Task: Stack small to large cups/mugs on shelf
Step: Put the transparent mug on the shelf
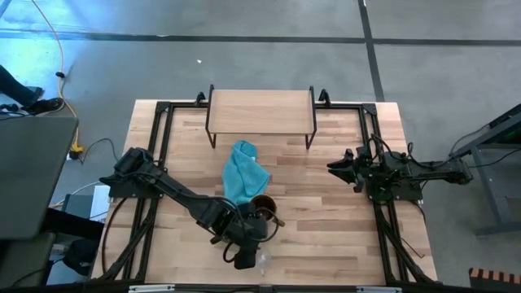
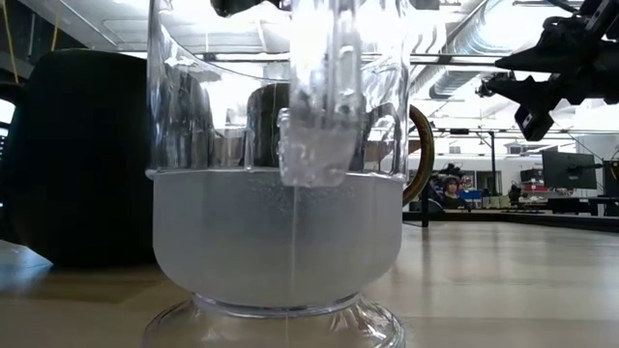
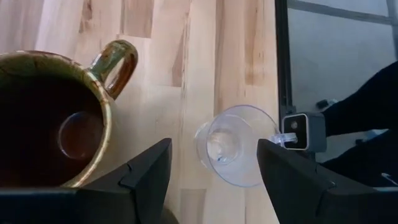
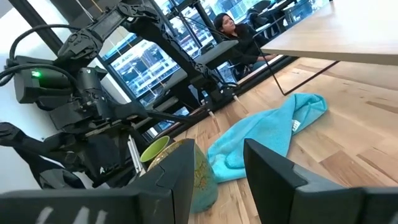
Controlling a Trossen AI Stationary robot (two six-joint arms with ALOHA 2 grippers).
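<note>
Nothing is stacked yet. My shelf (image 1: 260, 108) at the far edge is bare. The olive mug (image 3: 53, 118) and dark mug (image 4: 180, 171) sit near the cloth (image 1: 244, 172); the glass cup (image 3: 236, 144) stands at the near edge, under my released left pincer (image 3: 214, 171). My right pincer (image 1: 338, 165) waits released, right.

Table (image 1: 326, 220) bears cloth (image 1: 244, 172), mugs (image 1: 262, 205)

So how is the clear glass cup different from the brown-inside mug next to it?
The glass cup is see-through; the olive-tan mug is opaque, with a dark brown inside. The glass cup is clearly narrower than the mug. The mug shows a looped handle, while the handle on the glass cup is clear. Both stand upright on the wooden table, off the shelf.
</note>
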